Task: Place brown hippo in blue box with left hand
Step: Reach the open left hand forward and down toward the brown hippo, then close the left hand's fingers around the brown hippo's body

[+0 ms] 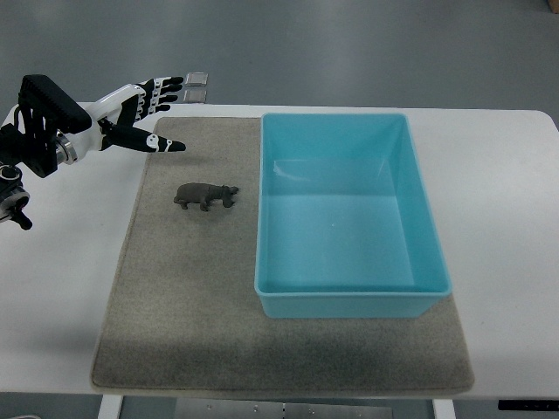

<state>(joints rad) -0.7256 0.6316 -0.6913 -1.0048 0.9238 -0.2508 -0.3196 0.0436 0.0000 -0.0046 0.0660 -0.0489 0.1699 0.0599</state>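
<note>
From the top view, my left robot hand [144, 109] reaches in from the left edge at about ten o'clock, above the far left corner of the grey mat [175, 332]. Its fingers are spread and relaxed, grasping nothing, with the thumb pointing toward three o'clock over the mat's edge.

The brown hippo [204, 195] stands on the mat, at about five o'clock from my hand and clear of it. Its head faces three o'clock, toward the blue box [349, 301], which sits just beside it on the right part of the mat. The hippo is near the box's left wall but not touching it. I see nothing inside the box.

The mat lies on the white worktop [61, 305]. Two small grey squares [196, 86] rest at the worktop's far edge, close by my fingertips.
</note>
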